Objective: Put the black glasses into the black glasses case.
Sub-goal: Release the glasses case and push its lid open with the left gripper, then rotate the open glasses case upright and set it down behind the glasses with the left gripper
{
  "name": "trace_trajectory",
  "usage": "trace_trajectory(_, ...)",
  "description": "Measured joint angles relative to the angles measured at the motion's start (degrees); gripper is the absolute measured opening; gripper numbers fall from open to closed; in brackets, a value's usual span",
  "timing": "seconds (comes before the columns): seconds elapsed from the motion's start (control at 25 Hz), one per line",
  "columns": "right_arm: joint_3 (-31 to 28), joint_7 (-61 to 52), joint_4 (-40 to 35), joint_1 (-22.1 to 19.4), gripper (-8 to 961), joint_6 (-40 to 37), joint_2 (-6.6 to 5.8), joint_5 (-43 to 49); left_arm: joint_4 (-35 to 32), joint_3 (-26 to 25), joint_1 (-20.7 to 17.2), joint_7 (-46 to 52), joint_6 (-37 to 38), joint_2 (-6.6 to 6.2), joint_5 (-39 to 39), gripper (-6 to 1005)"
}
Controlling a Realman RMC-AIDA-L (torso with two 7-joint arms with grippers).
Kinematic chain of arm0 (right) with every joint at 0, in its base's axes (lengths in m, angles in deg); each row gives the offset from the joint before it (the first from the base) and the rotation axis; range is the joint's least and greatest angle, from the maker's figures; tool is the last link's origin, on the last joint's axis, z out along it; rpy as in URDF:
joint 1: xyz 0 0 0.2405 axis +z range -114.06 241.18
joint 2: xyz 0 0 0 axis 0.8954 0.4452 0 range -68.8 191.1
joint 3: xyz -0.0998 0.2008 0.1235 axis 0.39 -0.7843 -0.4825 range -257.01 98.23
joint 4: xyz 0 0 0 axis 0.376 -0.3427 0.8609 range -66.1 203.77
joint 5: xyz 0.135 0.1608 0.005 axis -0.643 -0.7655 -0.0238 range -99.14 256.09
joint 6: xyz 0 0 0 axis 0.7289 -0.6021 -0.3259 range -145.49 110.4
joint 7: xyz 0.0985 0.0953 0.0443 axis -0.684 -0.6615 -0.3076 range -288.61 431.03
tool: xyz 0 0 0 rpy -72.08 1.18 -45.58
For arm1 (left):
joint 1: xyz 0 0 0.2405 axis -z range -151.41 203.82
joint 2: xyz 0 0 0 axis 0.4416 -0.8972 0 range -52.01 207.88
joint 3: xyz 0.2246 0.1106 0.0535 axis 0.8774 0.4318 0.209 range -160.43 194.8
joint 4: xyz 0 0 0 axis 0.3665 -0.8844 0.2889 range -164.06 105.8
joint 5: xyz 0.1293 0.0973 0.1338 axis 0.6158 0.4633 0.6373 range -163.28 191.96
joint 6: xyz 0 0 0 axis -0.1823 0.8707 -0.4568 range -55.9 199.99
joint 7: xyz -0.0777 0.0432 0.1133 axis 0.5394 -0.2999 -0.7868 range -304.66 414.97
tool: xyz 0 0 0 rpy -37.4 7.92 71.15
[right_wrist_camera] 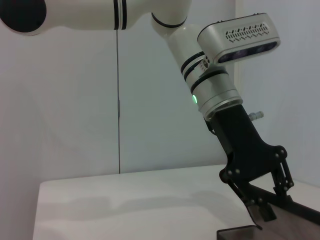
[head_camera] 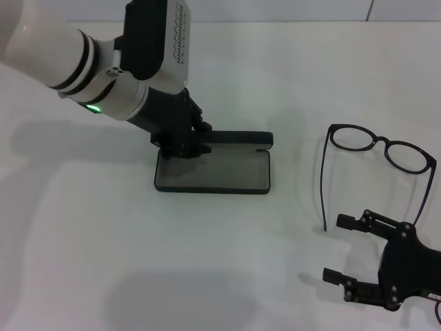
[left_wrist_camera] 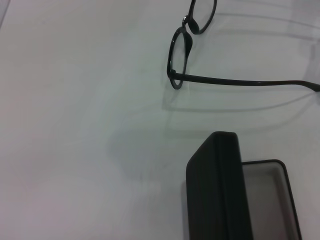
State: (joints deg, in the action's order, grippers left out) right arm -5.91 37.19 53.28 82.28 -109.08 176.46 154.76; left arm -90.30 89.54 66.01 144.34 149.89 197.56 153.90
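The black glasses case (head_camera: 212, 172) lies open in the middle of the table, grey lining up, its lid (head_camera: 238, 138) standing along the far side. My left gripper (head_camera: 187, 141) is at the case's left end, its fingers closing around the lid's edge; the right wrist view shows it (right_wrist_camera: 258, 209) at the case (right_wrist_camera: 295, 216). The black glasses (head_camera: 382, 148) lie unfolded on the table to the right of the case, temple arms pointing toward me. My right gripper (head_camera: 341, 249) is open and empty, just in front of the glasses. The left wrist view shows the glasses (left_wrist_camera: 179, 55) beyond the lid (left_wrist_camera: 215, 195).
A white table (head_camera: 103, 241) bears everything. A white wall (right_wrist_camera: 75, 100) stands behind the left arm in the right wrist view.
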Motion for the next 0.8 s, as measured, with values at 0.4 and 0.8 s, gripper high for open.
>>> trace_trajectory(0.4, 0.0, 0.0, 0.52, 0.0, 799, 0.05, 0.0, 0.0, -0.63, -0.18, -0.15, 0.7, 0.11, -0.01, -1.71, 257)
trace_trajectory(0.8, -0.06, 0.07, 0.53, 0.0, 799, 0.05, 0.0, 0.0, -2.82, -0.22, -2.07, 1.23, -0.24, 0.05, -4.16, 203)
